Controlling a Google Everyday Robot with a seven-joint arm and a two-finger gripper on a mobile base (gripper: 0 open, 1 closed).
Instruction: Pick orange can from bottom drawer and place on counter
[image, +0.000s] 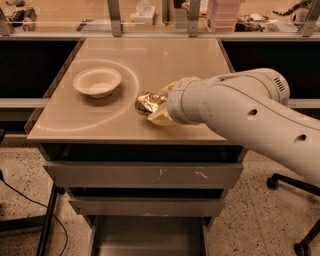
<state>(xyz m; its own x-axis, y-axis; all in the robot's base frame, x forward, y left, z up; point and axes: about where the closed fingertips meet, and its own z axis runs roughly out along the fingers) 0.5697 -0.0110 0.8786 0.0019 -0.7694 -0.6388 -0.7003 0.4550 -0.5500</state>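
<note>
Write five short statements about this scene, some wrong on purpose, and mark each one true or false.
1. The orange can lies in the bottom drawer. False: the pincer holds it over the counter.
2. The white bowl stands on the counter, picture-left of the can. True.
3. The bottom drawer is pulled open. True.
4. The can rests inside the bowl. False: the two are apart, with bare counter between them.
5. The arm reaches in from the picture's left side. False: it comes in from the right.
</note>
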